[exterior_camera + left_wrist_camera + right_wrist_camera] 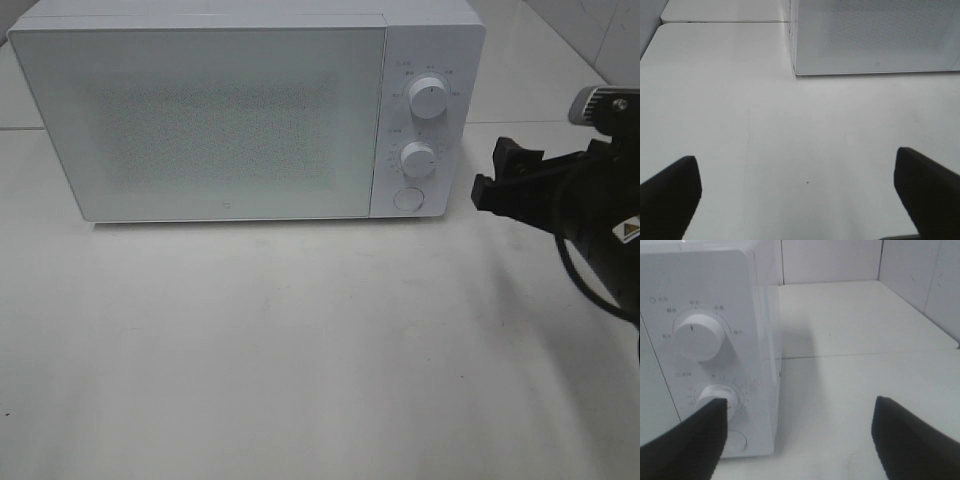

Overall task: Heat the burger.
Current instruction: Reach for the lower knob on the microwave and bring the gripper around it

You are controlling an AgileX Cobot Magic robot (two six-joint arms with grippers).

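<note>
The right pincer (497, 170) is hovering wide open, gripping nothing, with the lower dial (418, 158) of the microwave (200, 120) just ahead; closing off-centre, it is risking a slip. The left pincer (797, 190) is gaping empty. The burger is showing nowhere.

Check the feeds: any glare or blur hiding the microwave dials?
Exterior high: washed-out whites; microwave upper dial and lower dial distinct. Right wrist: soft focus; a finger of the right tool overlaps the lower dial. Left wrist: even light, left tool blurred.
</note>
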